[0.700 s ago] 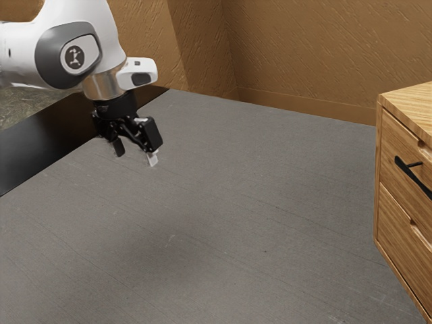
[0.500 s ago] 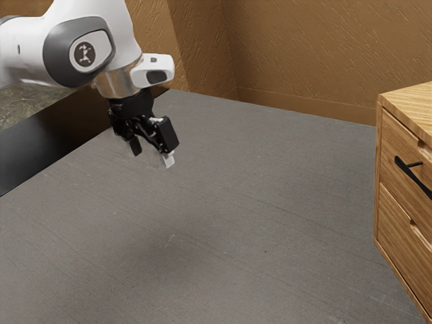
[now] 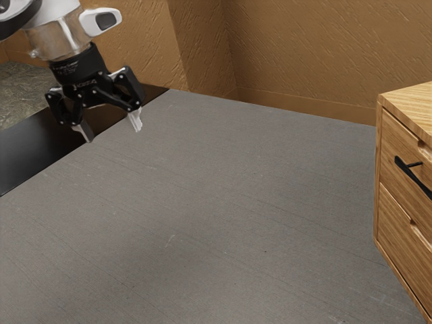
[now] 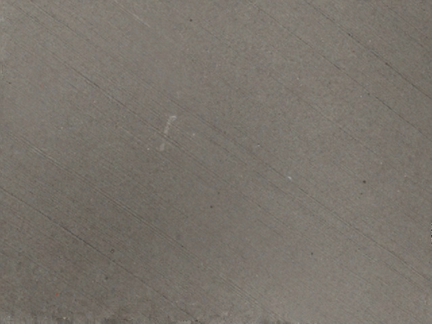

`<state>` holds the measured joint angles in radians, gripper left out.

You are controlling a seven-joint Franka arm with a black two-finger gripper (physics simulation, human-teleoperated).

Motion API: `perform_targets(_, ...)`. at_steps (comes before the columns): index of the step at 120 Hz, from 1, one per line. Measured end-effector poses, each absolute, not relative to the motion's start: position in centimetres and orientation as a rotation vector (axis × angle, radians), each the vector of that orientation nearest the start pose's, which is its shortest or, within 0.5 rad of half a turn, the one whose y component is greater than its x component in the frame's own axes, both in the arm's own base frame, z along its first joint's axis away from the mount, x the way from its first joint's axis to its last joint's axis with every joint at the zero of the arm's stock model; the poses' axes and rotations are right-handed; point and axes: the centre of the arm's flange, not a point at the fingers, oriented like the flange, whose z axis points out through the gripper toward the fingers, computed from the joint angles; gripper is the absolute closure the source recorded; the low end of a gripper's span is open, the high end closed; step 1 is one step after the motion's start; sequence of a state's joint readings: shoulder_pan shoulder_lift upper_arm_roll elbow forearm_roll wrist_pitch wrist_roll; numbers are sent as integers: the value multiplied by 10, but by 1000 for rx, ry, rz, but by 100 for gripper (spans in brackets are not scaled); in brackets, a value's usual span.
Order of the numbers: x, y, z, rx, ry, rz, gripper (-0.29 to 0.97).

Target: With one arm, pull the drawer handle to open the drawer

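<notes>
Risk of a missed or glancing grasp, owing to the long reach toward the black drawer handle (image 3: pixel 413 174) on the upper drawer (image 3: pixel 397 143), seemingly flush, at the exterior view's far right; tool (image 3: pixel 111 127) spread wide, empty, touching nothing, poised above the bench (image 3: pixel 223 202), well apart from the handle.

Glossy white arm shell (image 3: pixel 27 8) over a brushed silver wrist cylinder (image 3: pixel 59 38); white side pod with dark window (image 3: pixel 101 18); matte black two-finger hand (image 3: pixel 111 128) below, tipped with pale grey fingertips (image 3: pixel 137 122).
</notes>
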<state>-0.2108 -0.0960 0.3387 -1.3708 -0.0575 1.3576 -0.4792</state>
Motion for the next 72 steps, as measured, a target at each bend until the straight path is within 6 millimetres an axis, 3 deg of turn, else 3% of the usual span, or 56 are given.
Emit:
perform_targets(11,485,62,747,-3048,-1110,-71,0)
perform_targets(22,463,53,757,-3020,-1230,-76,0)
perform_targets(38,417,-12,736,-2986,-1291,-127,0)
perform_targets(55,419,-86,730,-3016,-1322,-255,0)
perform_targets(72,419,-131,734,-3057,-1347,-350,0)
